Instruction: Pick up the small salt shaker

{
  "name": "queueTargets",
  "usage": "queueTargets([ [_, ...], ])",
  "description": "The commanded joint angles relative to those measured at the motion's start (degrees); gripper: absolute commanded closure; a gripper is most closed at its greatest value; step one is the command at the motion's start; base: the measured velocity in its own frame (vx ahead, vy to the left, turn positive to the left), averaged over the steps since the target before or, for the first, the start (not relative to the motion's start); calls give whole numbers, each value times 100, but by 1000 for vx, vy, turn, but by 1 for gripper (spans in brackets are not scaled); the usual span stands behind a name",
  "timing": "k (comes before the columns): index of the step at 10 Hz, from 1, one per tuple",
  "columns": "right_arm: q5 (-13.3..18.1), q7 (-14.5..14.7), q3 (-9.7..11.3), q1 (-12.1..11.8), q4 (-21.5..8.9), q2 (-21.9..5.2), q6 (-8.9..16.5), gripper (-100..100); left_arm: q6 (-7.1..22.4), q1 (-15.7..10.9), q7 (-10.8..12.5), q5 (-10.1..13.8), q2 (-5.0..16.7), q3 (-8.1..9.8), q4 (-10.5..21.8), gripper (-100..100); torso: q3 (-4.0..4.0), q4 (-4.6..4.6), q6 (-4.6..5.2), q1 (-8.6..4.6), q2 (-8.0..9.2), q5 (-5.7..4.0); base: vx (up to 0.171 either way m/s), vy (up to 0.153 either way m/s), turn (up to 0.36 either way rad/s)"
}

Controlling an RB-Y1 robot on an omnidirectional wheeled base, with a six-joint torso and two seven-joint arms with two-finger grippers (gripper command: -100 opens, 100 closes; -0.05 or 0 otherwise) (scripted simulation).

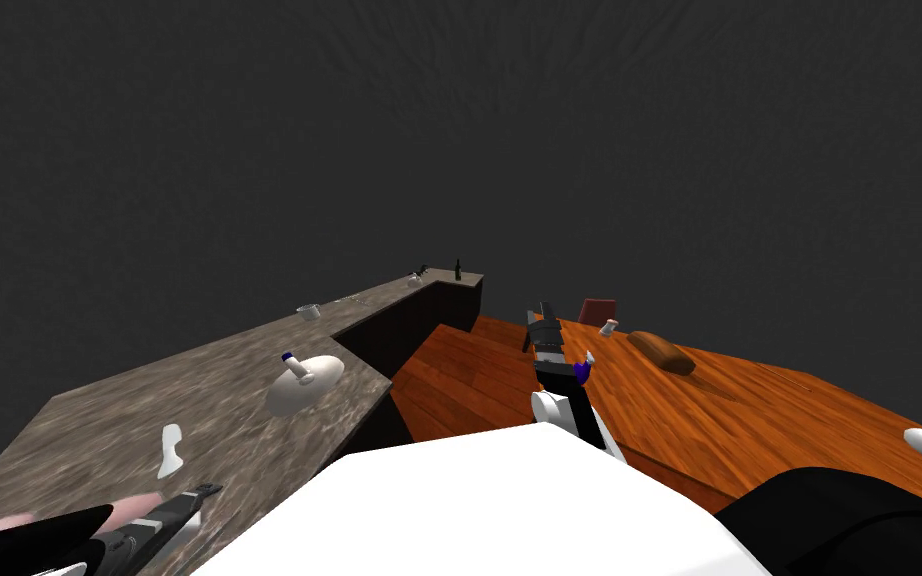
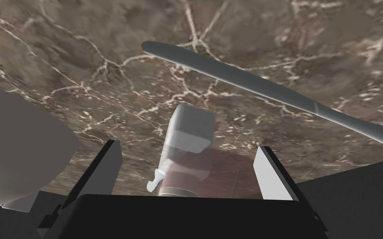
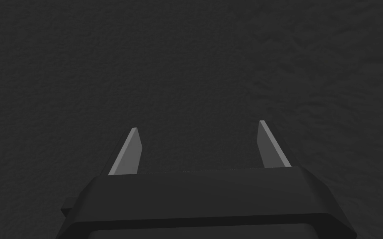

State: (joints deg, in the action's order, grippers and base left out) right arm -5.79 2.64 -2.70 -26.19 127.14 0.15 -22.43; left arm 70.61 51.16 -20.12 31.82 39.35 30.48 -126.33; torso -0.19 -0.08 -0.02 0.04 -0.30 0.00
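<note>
Both jaws wide, left gripper (image 2: 187, 146) straddling salt shaker (image 2: 190, 129) on counter (image 2: 103, 62), right gripper (image 3: 198, 126) empty.

marbled counter (image 1: 99, 430), wooden table (image 1: 749, 420)

Left arm (image 1: 134, 528): low at the robot's left side, forearm reaching forward. Left gripper (image 2: 188, 145): angled downward, fingers (image 2: 108, 166) parted wide, about a third of the wrist view's width apart. Right arm (image 1: 559, 380): held in front of the chest, forearm stretched forward and away. Right gripper (image 3: 198, 125): pointed outward, both fingers parted to the same wide spread.
</note>
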Motion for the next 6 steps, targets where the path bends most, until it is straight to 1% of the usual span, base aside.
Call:
queueTargets([
  [1, 0, 0, 0, 0, 0, 0, 0, 0, 180, 83, -41, 6, 63, 69, 82, -100, 0, 0, 0, 0, 0, 0, 74, 18, -66],
  [2, 0, 0, 0, 0, 0, 0, 0, 0, 325, 166, -66, 7, 108, 130, 113, -100, 3, 1, 1, -1, 5, 0, 92, 31, -89],
  [3, 0, 0, 0, 0, 0, 0, 0, 0, 215, 133, -61, 28, 83, 110, 112, -100, 2, 1, 0, 3, 2, 1, 44, 19, -17],
  [4, 0, 0, 0, 0, 0, 0, 0, 0, 223, 141, -78, 28, 86, 116, 128, 0, 8, 3, -1, -1, 15, 0, 7, 3, 2],
  [5, 0, 0, 0, 1, 0, 0, 0, 0, 94, 64, -95, -55, 52, 17, 321, -100, 16, 6, -1, -7, 27, -1, -4, 11, -53],
  [6, 0, 0, 0, 1, 0, 0, 0, 0, 30, 26, -104, -97, 35, -32, 418, -100, 20, 8, 0, -5, 34, 0, -10, 17, -60],
])
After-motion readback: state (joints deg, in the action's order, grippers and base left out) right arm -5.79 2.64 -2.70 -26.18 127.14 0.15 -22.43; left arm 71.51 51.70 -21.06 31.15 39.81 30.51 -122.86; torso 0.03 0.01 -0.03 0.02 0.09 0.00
